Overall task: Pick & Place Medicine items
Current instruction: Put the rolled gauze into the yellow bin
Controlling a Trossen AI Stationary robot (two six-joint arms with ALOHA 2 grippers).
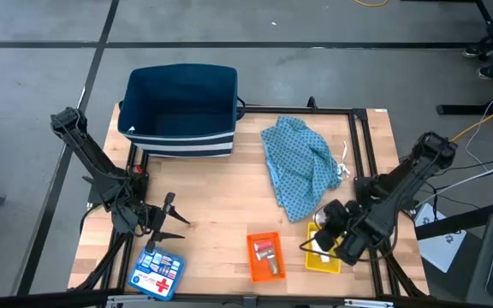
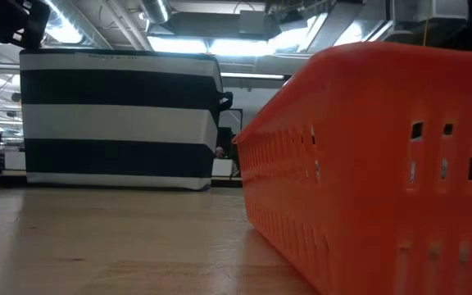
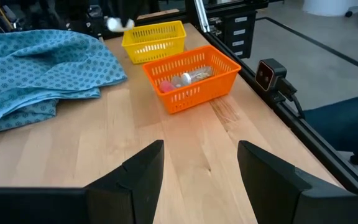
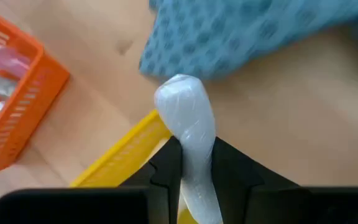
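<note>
My right gripper [image 4: 194,165] is shut on a white stick [image 4: 188,118] and hovers by the yellow tray [image 1: 323,254] near the table's near right corner. The same stick [image 3: 118,23] shows past that tray [image 3: 154,38] in the left wrist view. The orange tray [image 1: 265,257] holds a few small items, one pinkish [image 3: 166,85] and one clear-white [image 3: 194,74], lying on its floor. My left gripper [image 1: 174,222] is open, high over bare wood at the near left, and touches nothing; its fingers [image 3: 142,171] point toward the orange tray [image 3: 191,78]. My right gripper pinches the white stick between its two fingers [image 4: 166,168], which sit on its rear half [image 4: 197,177]. The rounded free end [image 4: 179,93] juts out beyond the fingertips. The stick is lifted clear, above the yellow tray's rim [image 4: 126,155].
A blue patterned cloth [image 1: 302,167] lies crumpled on the far right of the table, just beyond the yellow tray. A navy bin with striped sides [image 1: 181,111] stands at the far edge. A flat blue box with a red cross [image 1: 157,274] lies near the left gripper. Black rails [image 1: 362,145] frame the table.
</note>
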